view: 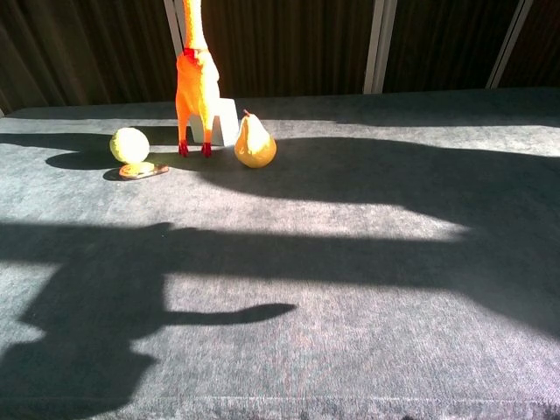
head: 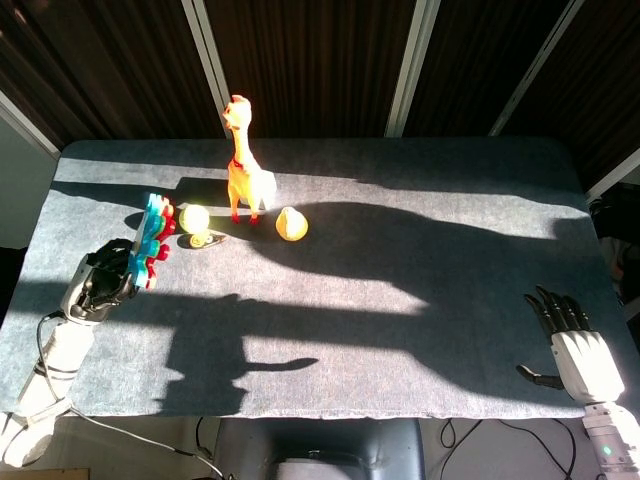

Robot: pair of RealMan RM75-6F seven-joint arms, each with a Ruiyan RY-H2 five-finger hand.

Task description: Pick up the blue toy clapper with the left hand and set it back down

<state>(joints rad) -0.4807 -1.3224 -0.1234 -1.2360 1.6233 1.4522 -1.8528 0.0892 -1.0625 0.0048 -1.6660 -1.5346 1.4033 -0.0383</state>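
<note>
Toy clapper (head: 153, 238), blue with red and green layers behind, held in the left hand (head: 100, 283) above the left side of the table (head: 420, 200). The fingers (head: 112, 262) are curled around the handle end, so the paddle stands out up and away from them, raised and tilted. It appears clear of the cloth, though contact cannot be ruled out from this angle; the chest view shows neither the hand nor the toy. A grip at the handle keeps the flat hand-shaped paddle free, which should let it be lowered flat for the set-down that the task has yet to complete.

Just beyond the paddle tip lies a yellow-green ball (head: 194, 217), with a small flat brown object (head: 205, 239) beside it; farther from the fingers stand a rubber chicken (head: 243, 168), upright, and a pear (head: 291, 224) next to it. These sit close enough to the paddle that the descent is best kept on the near side of them, by judgement.

The right hand (head: 572, 345) rests well apart at the opposite table edge, fingers extended and slightly apart, thumb out to the side, holding nothing; it has no part in this step.
</note>
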